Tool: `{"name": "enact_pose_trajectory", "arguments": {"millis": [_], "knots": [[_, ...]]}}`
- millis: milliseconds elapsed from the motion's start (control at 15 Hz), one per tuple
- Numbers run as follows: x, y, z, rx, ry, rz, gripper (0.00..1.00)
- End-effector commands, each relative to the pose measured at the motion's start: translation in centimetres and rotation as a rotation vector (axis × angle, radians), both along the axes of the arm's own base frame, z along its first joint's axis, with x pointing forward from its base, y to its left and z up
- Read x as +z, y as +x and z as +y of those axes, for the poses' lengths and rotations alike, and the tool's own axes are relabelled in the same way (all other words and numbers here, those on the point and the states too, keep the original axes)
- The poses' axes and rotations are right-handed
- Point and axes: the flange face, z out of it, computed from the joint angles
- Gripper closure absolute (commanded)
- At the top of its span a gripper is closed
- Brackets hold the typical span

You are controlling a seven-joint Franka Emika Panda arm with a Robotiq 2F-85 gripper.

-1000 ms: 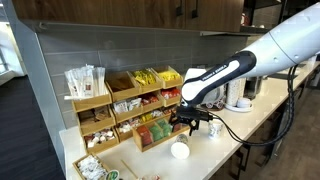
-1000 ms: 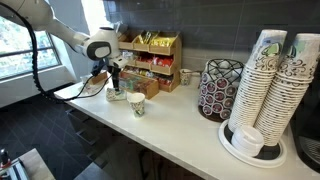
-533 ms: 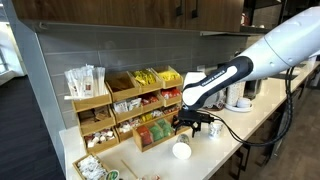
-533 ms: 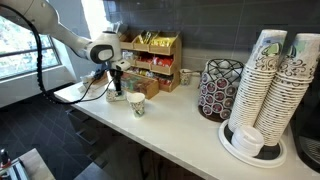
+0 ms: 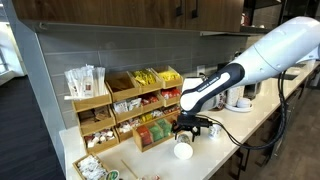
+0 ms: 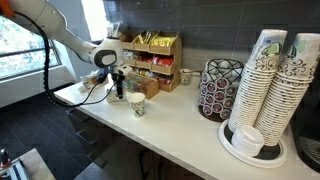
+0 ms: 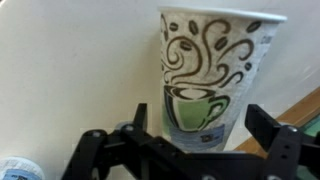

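While the paper cup (image 7: 212, 75) fills the middle of the wrist view, the fingers (image 7: 278, 135) stand spread wide to either side of it and touch nothing, so the gripper (image 7: 195, 125) is empty, with a clear gap between each fingertip and the cup wall. The cup, printed with a green mug and brown swirls, lies on its side on the pale counter (image 6: 185, 128), just in front of the wooden organiser (image 5: 140, 105) and a little out from it, which leaves free room on both flanks for fingers to pass. In both exterior views the gripper (image 5: 193, 126) hangs low over the counter (image 5: 228, 143), just beside and slightly above the cup (image 5: 182, 150), with the arm bent down from above. That posture keeps the wrist camera sighted along the cup's side and the open fingers lined up with its width. The organiser's tiers hold packets and sachets sorted by compartment, angled forward so they can be picked out. Farther along the counter, well apart from the gripper (image 6: 119, 84) and the cup (image 6: 137, 104), a round wire rack of pods (image 6: 220, 88) stands next to tall stacks of paper cups (image 6: 272, 85), nested to save space.
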Motion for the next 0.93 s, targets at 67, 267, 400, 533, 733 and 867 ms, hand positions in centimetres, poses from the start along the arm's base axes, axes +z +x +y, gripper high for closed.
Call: {"name": "enact_pose_trajectory", "arguments": {"millis": [67, 267, 400, 533, 733, 867], "knots": [[-1.3, 0.5, 0.1, -0.035, 0.007, 0.064, 0.0], [-1.9, 0.2, -0.4, -0.028, 0.003, 0.099, 0.26], [-1.9, 0.0, -1.0, -0.027, 0.002, 0.099, 0.38], [-1.5, -0.2, -1.5, -0.012, 0.007, 0.084, 0.55], [-0.9, -0.6, -1.9, 0.026, 0.003, 0.055, 0.69], [-0.7, -0.9, -2.1, 0.075, 0.005, 0.029, 0.71]]}}
